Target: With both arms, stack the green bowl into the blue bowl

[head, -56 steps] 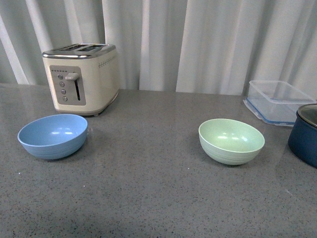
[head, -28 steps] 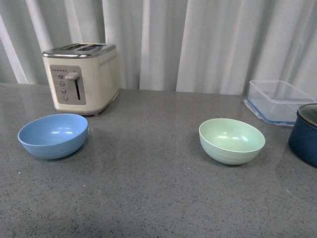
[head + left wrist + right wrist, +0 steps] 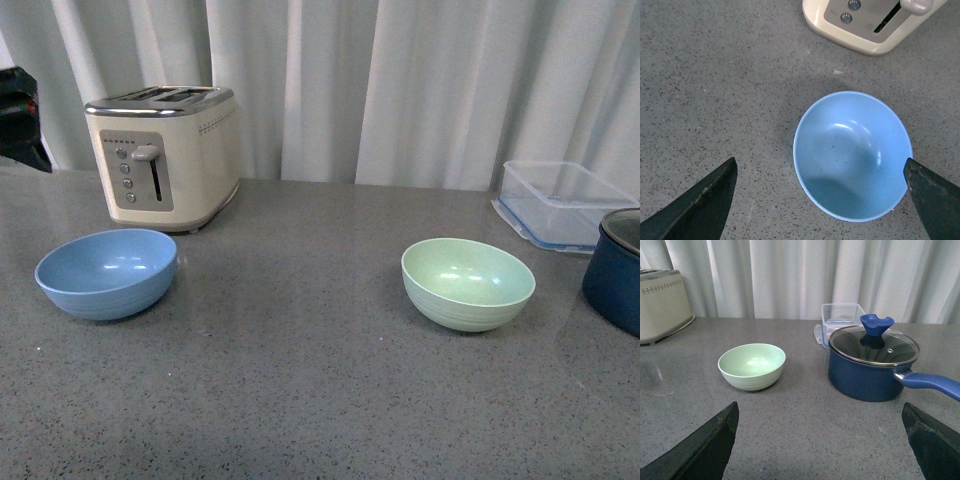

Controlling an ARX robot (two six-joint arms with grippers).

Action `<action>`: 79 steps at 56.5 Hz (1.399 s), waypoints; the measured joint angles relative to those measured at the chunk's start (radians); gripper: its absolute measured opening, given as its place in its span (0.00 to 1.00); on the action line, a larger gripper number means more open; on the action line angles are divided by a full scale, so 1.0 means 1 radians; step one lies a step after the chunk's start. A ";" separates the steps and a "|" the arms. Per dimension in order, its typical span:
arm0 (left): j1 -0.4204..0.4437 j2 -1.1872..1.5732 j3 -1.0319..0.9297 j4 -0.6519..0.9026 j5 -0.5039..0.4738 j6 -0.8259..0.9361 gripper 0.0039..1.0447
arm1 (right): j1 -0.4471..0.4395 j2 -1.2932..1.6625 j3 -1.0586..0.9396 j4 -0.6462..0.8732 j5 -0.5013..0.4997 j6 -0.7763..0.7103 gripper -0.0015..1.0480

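- My left gripper (image 3: 820, 161) hangs over the light sky-blue round matte bowl (image 3: 852, 155), looking straight down into it. Jaws spread wide, nothing between them!
- That blue bowl sits upright and empty on the grey speckled counter (image 3: 300, 390), on the left side, just in front of the cream two-slot toaster (image 3: 165, 155) and apart from it.
- My right gripper (image 3: 820, 406) is low over the near right part of the counter, jaws released and wide too, gripping nothing.
- Ahead of it stands the pale mint-green round matte bowl (image 3: 751, 366), upright, empty, well apart from my fingers (image 3: 705, 450).
- The two bowls are well apart from each other, blue left, green right, bare counter between them.
- Right of the green bowl: a dark navy pot with a glass lid and blue knob (image 3: 872, 365), near it but not touching.
- Behind that pot, a clear plastic container with a blue rim (image 3: 560, 205), close to the white curtain (image 3: 400, 90) at the far edge.
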 joint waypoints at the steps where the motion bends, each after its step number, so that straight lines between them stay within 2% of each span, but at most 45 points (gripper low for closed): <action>1: -0.003 0.015 0.011 -0.005 -0.008 0.000 0.94 | 0.000 0.000 0.000 0.000 0.000 0.000 0.90; 25: -0.035 0.271 0.191 -0.076 -0.035 -0.043 0.94 | 0.000 0.000 0.000 0.000 0.000 0.000 0.90; 40: -0.040 0.344 0.202 -0.077 -0.042 -0.069 0.94 | 0.000 0.000 0.000 0.000 0.000 0.000 0.90; 45: -0.045 0.352 0.202 -0.078 -0.047 -0.071 0.84 | 0.000 0.000 0.000 0.000 0.000 0.000 0.90; 52: -0.053 0.357 0.202 -0.079 -0.051 -0.072 0.65 | 0.000 0.000 0.000 0.000 0.000 0.000 0.90; 57: -0.058 0.358 0.202 -0.079 -0.053 -0.072 0.48 | 0.000 0.000 0.000 0.000 0.000 0.000 0.90; 69: -0.059 0.360 0.203 -0.089 -0.059 -0.072 0.19 | 0.000 0.000 0.000 0.000 0.000 0.000 0.90; 73: -0.058 0.361 0.203 -0.090 -0.058 -0.071 0.04 | 0.000 0.000 0.000 0.000 0.000 0.000 0.90; 79: -0.055 0.360 0.203 -0.090 -0.048 -0.071 0.03 | 0.000 0.000 0.000 0.000 0.000 0.000 0.90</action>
